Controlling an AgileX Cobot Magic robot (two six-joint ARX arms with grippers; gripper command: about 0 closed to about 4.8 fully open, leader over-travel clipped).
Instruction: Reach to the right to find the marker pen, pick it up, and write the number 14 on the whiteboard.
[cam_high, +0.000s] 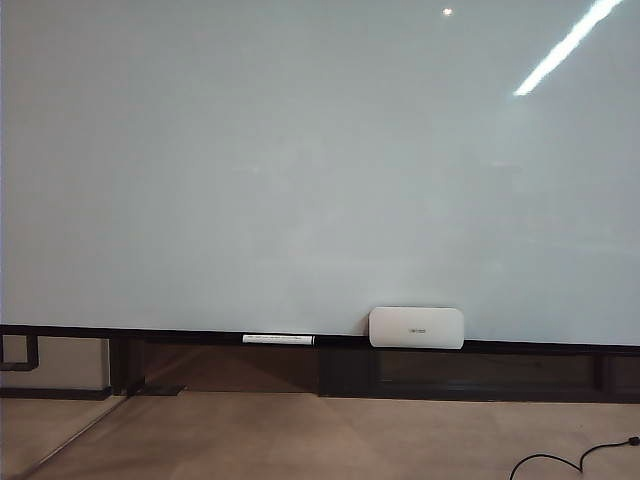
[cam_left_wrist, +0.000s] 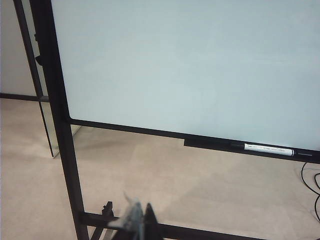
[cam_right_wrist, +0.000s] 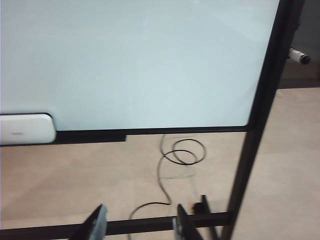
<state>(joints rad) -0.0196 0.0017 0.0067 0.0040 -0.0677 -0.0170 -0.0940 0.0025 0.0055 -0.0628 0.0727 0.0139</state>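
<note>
The whiteboard fills most of the exterior view, glossy and pale, and no number 14 shows on it. The marker pen appears in the right wrist view, as a whitish end with a dark nib sticking out beyond the board's black side post. My right gripper is open and empty, low in front of the board's stand and far from the pen. My left gripper has its tips pressed together with nothing in them, low by the board's other side post. Neither gripper shows in the exterior view.
A long capped white marker lies on the black bottom rail, next to a small white rounded box. A black cable coils on the beige floor under the board. The stand's black crossbar runs just past the right gripper's tips.
</note>
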